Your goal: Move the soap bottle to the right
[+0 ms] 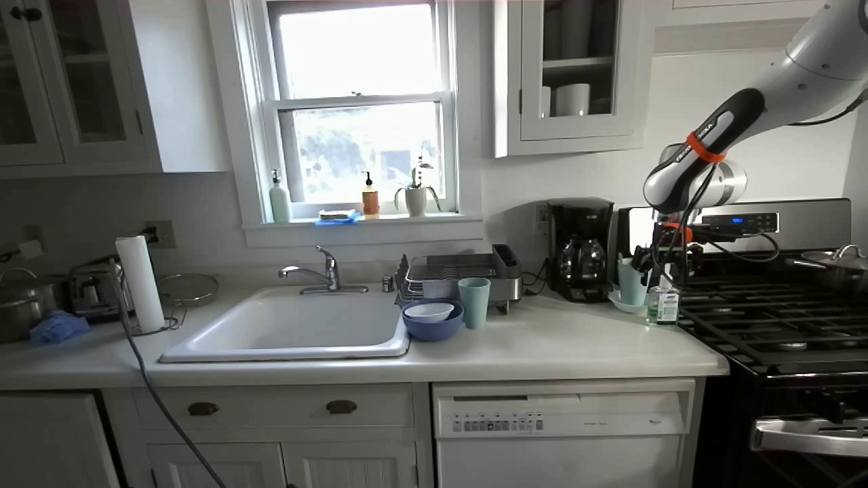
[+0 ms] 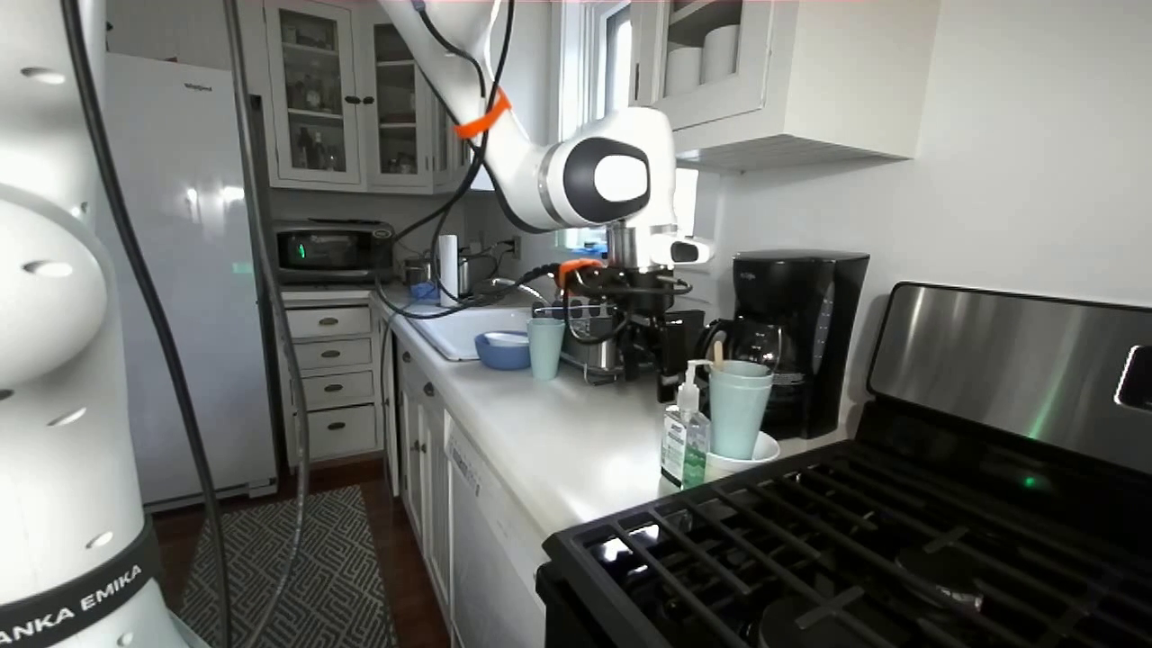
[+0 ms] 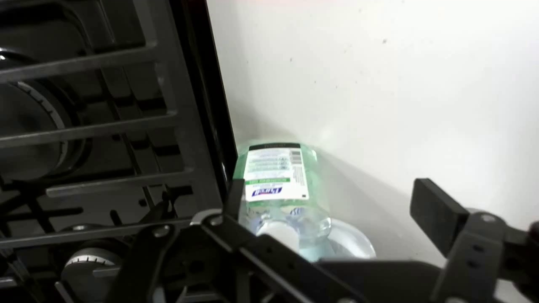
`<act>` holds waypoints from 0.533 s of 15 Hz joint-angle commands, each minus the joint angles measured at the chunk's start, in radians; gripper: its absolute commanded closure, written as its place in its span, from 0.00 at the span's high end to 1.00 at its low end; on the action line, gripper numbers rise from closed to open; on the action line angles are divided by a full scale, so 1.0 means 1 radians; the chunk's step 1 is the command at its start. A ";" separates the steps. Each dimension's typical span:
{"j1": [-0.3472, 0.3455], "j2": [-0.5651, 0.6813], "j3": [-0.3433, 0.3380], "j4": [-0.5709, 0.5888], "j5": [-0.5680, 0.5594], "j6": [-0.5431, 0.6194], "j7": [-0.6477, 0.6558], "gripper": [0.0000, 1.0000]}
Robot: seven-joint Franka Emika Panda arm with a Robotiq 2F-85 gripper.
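The soap bottle (image 1: 662, 306) is a small clear bottle with green contents, a white label and a white pump. It stands upright at the counter's right end, beside the stove, and shows in an exterior view (image 2: 686, 447) and the wrist view (image 3: 276, 172). My gripper (image 1: 670, 261) points down at about the height of the pump; it also shows in an exterior view (image 2: 650, 371). In the wrist view my gripper (image 3: 337, 206) is open and empty, its fingers wide apart. The bottle appears near the left finger, which hides part of its pump. Contact cannot be told.
Stacked teal cups (image 2: 740, 409) stand in a white dish (image 2: 765, 448) close to the bottle. The black coffee maker (image 1: 581, 249) is behind. The stove grates (image 2: 864, 540) adjoin the counter (image 1: 569, 346). A teal cup (image 1: 474, 302), blue bowl (image 1: 434, 330) and dish rack (image 1: 505, 288) stand near the sink.
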 commanded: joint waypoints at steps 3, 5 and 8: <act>0.043 -0.166 0.033 -0.039 -0.053 -0.230 0.309 1.00; 0.044 -0.203 0.060 -0.034 -0.017 -0.258 0.431 1.00; 0.046 -0.251 0.108 -0.017 -0.008 -0.321 0.629 1.00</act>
